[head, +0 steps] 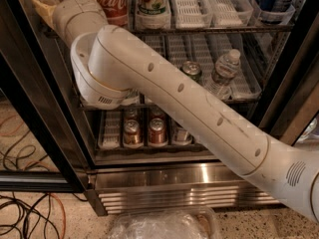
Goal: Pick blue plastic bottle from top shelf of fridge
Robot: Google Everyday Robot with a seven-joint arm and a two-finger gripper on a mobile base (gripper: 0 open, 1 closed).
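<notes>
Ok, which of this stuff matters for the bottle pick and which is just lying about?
Job: blue plastic bottle, right of the arm; top shelf; fridge; pincer, upper left at the top shelf.
Lying about: Coca-Cola bottle; bottom-rack cans; floor cables; crumpled plastic.
</notes>
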